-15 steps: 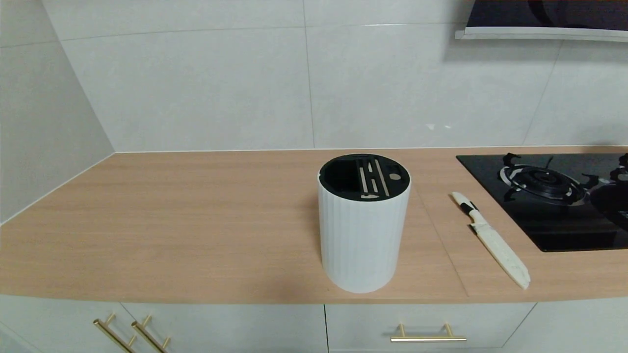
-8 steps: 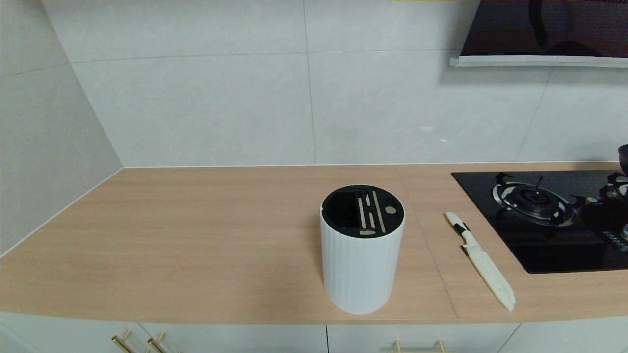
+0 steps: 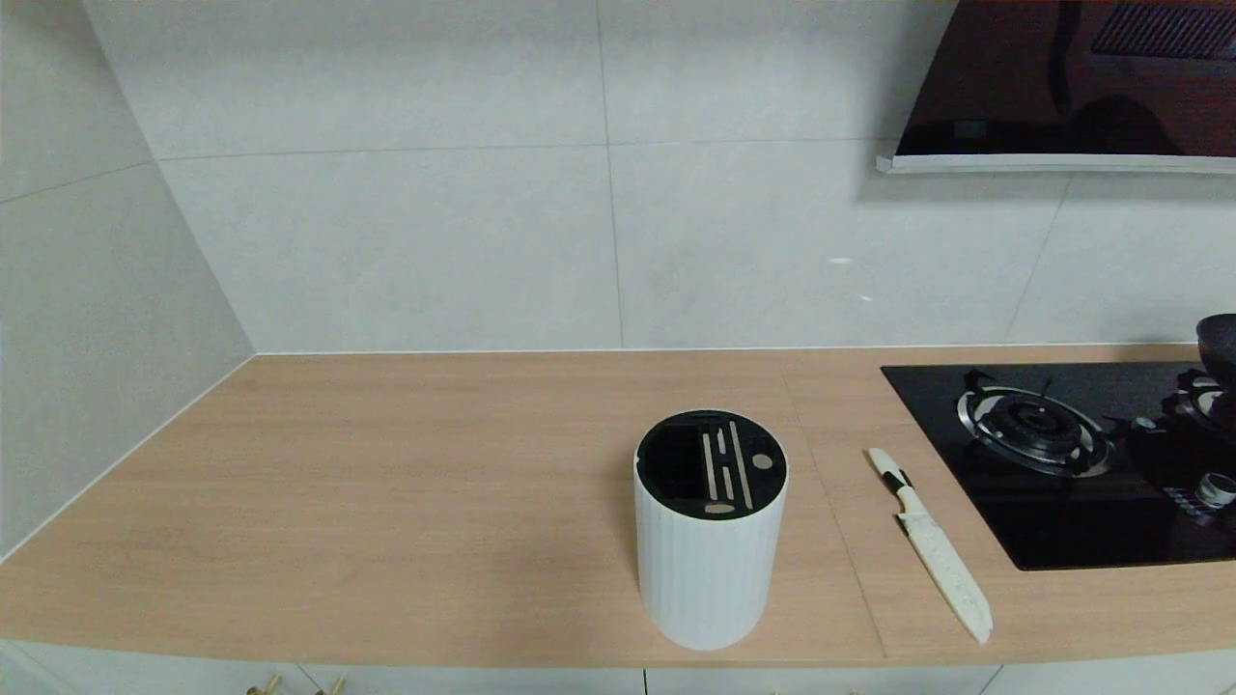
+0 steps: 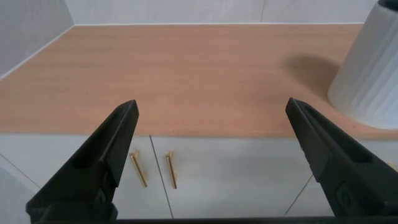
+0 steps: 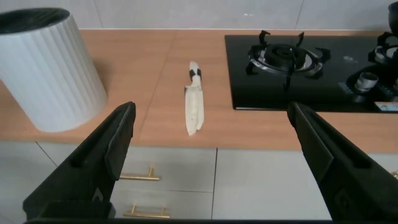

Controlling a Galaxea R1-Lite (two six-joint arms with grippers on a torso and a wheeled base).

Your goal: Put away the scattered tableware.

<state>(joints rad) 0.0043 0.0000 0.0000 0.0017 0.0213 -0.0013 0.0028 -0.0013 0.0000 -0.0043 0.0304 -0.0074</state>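
Knife (image 3: 929,545) lies flat on wooden counter (image 3: 435,463), lower right of head frame, apart from both neighbours: white ribbed holder (image 3: 708,560) upright at lower centre, black gas hob (image 3: 1062,512) at right edge. Left gripper (image 4: 210,106) and right gripper (image 5: 210,107) hover before counter's front edge, jaws spread wide, gripping nothing.

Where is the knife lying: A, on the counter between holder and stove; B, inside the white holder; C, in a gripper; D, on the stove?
A: the knife lies flat on the counter, between the white holder and the stove, touching neither.
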